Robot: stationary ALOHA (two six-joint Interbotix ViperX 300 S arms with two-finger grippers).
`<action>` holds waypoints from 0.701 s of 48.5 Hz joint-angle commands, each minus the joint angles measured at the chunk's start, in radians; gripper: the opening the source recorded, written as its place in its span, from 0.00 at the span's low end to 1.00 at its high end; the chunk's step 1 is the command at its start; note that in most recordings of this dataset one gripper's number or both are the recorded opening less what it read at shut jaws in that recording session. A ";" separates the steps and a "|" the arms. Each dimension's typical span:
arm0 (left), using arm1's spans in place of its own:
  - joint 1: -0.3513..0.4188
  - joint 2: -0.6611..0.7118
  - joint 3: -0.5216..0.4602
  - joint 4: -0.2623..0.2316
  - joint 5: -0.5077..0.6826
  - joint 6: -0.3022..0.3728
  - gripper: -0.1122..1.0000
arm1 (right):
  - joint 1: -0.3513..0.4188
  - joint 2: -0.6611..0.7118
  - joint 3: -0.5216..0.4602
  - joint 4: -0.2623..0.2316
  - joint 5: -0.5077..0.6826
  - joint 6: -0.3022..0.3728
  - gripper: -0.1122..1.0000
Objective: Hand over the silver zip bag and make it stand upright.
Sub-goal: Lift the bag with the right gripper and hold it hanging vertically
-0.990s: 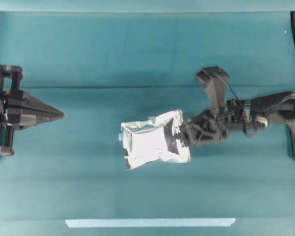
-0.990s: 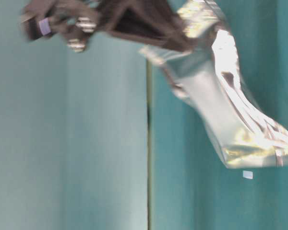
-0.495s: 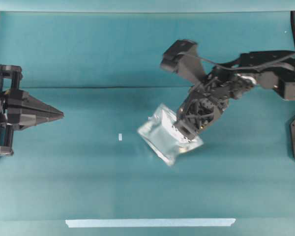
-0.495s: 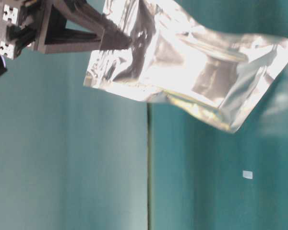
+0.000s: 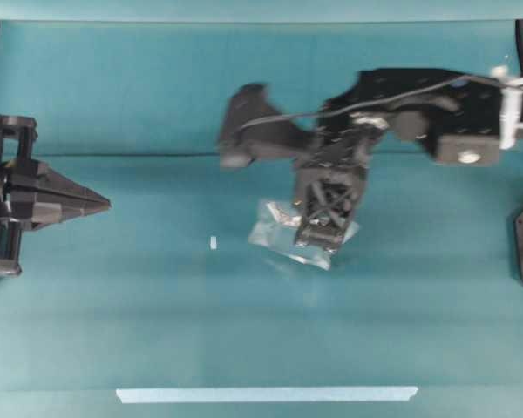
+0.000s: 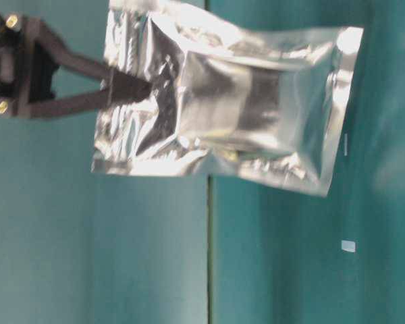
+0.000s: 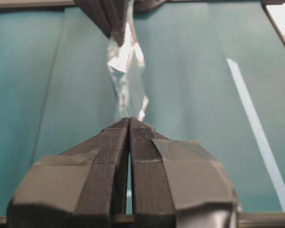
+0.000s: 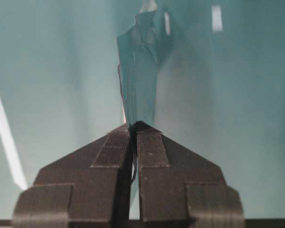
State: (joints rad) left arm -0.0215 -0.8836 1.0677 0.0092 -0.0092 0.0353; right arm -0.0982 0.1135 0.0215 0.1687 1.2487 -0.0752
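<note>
Silver zip bag [image 8: 137, 71] in right pincer [image 8: 134, 127]

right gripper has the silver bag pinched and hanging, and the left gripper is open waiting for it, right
Not quite. The left gripper is shut, its fingers pressed together in the left wrist view. The rest holds: the right gripper pinches the silver bag, which hangs below it.

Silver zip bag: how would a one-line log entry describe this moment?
silver zip bag: hanging off table | right gripper: jaws shut on its edge | left gripper: shut, empty, apart
</note>
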 commanded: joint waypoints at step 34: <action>-0.002 0.005 -0.011 0.002 -0.005 0.000 0.10 | 0.075 0.094 -0.152 -0.189 0.058 -0.222 0.12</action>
State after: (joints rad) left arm -0.0215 -0.8851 1.0692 0.0077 -0.0107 0.0322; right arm -0.0276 0.2163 -0.1104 -0.0169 1.3100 -0.2884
